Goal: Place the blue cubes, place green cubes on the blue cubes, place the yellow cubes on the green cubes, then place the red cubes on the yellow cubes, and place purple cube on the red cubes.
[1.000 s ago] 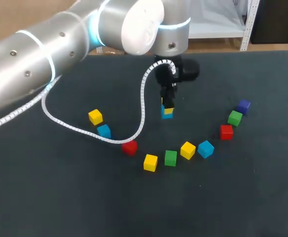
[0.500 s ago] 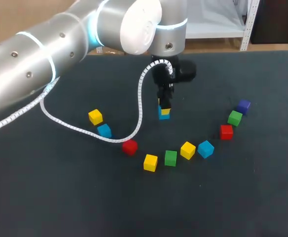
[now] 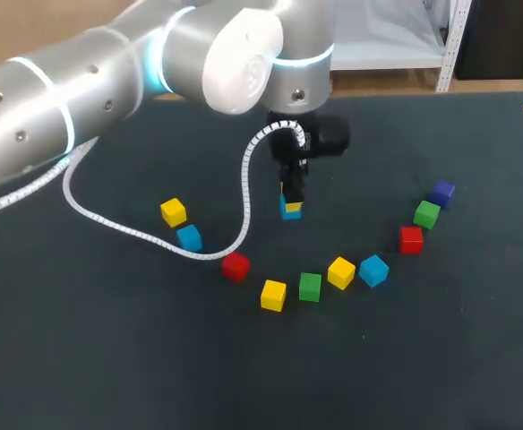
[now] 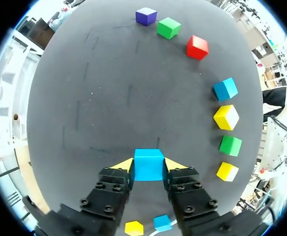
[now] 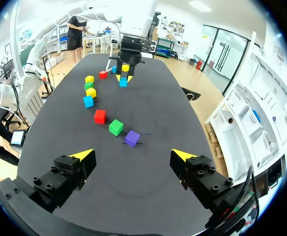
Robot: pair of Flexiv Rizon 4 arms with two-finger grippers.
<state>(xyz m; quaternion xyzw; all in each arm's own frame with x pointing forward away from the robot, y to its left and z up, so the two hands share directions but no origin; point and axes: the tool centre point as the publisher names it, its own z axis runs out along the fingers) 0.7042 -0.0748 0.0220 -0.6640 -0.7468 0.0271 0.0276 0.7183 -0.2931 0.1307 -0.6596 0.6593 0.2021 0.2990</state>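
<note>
My left gripper (image 3: 290, 202) is shut on a blue cube (image 4: 148, 164), yellow tips pressed against two of its sides, low over the dark table near its middle. I cannot tell whether the cube (image 3: 290, 212) touches the surface. Ahead of it curves an arc of cubes: purple (image 4: 146, 15), green (image 4: 169, 27), red (image 4: 197, 47), blue (image 4: 225, 89), yellow (image 4: 226, 117), green (image 4: 230, 145), yellow (image 4: 227, 171). My right gripper (image 5: 133, 155) stands open and empty at the table's far right, with the purple cube (image 5: 131, 138) nearest ahead of it.
In the head view a yellow cube (image 3: 174, 212), a blue cube (image 3: 189, 237) and a red cube (image 3: 235, 267) lie left of the held cube. The left arm's white cable (image 3: 244, 193) hangs down close to them. The table's black surface (image 3: 244, 376) stretches toward the near edge.
The left arm has carried the blue cube a little to the left. The loose cubes and the right gripper have not moved.
</note>
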